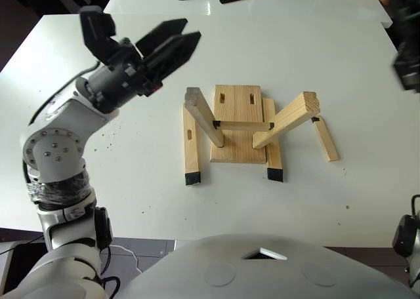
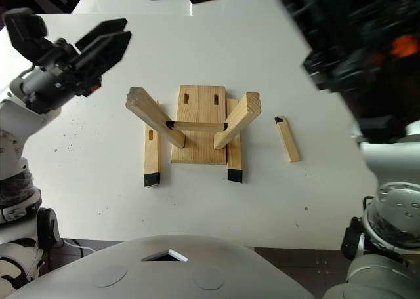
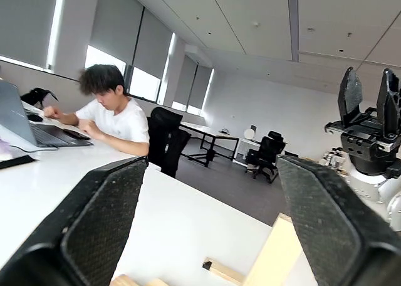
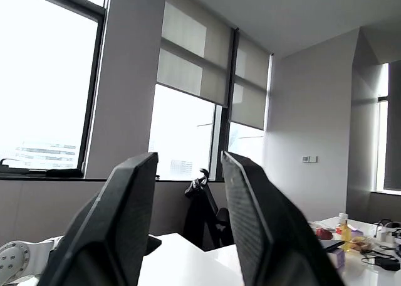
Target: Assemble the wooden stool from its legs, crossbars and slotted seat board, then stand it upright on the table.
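Two legs (image 1: pixel 205 119), joined by a crossbar (image 1: pixel 243 125), are propped tilted over the slotted seat board (image 1: pixel 237 96), which is laid flat on the table (image 1: pixel 131 200). Flat legs (image 1: pixel 191 148) are laid at its sides, and a loose crossbar (image 1: pixel 325 139) (black-tipped) is placed beyond, farthest from the left hand (image 1: pixel 190 30). That hand is raised beside the assembly, fingers parted, nothing gripped. The right hand (image 4: pixel 189 155) is likewise parted and empty.

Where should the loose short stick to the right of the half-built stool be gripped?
Probably at its middle, from straight above, pinched across its narrow width. The stick lies flat on the table, apart from the half-built stool, so both long sides look free.
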Robot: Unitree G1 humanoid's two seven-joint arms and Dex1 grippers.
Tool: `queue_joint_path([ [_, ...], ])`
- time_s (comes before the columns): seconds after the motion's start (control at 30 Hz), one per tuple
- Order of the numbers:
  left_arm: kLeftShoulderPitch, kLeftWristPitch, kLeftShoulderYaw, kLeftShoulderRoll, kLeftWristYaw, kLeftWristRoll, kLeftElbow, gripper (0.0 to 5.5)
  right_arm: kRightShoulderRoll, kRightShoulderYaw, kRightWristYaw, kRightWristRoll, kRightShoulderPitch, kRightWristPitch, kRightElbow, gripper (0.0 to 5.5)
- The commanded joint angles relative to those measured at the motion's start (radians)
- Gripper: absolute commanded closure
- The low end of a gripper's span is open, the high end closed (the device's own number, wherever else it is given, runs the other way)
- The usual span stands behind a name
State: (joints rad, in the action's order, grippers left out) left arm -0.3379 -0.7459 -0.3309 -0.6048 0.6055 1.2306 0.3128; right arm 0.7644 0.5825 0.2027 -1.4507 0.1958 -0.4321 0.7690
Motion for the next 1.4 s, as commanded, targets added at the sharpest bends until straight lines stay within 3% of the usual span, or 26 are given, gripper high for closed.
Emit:
queue_joint_path([
  [0.03,0.168,0.138,0.188,-0.129,0.127,-0.384,-0.059,1.7,0.059,-0.033,0.032,0.335,-0.215,-0.052,-0.184,3.62],
  [0.1,0.264,0.224,0.305,-0.159,0.161,-0.552,-0.05,1.7,0.084,-0.205,-0.004,0.587,-0.312,-0.061,-0.267,3.62],
  [0.2,0.33,0.255,0.371,-0.128,0.164,-0.622,-0.013,1.7,0.035,-0.419,-0.011,0.75,-0.418,-0.075,-0.225,3.62],
  [0.43,0.356,0.282,0.385,-0.027,0.06,-0.727,-0.031,1.7,-0.115,-0.702,-0.058,0.939,-0.435,-0.105,-0.122,3.49],
  [0.87,0.404,0.37,0.487,-0.014,0.094,-0.912,-0.049,1.7,-0.35,-0.872,-0.095,1.155,-0.355,-0.122,-0.247,1.63],
  [1.23,0.418,0.569,0.516,-0.055,0.118,-1.099,-0.232,1.7,-0.357,-0.811,-0.074,1.308,-0.415,-0.017,-0.424,0.15],
  [1.4,0.399,0.612,0.513,-0.07,0.069,-1.185,-0.381,1.7,-0.335,-0.83,-0.059,1.402,-0.428,-0.003,-0.395,0.15],
])
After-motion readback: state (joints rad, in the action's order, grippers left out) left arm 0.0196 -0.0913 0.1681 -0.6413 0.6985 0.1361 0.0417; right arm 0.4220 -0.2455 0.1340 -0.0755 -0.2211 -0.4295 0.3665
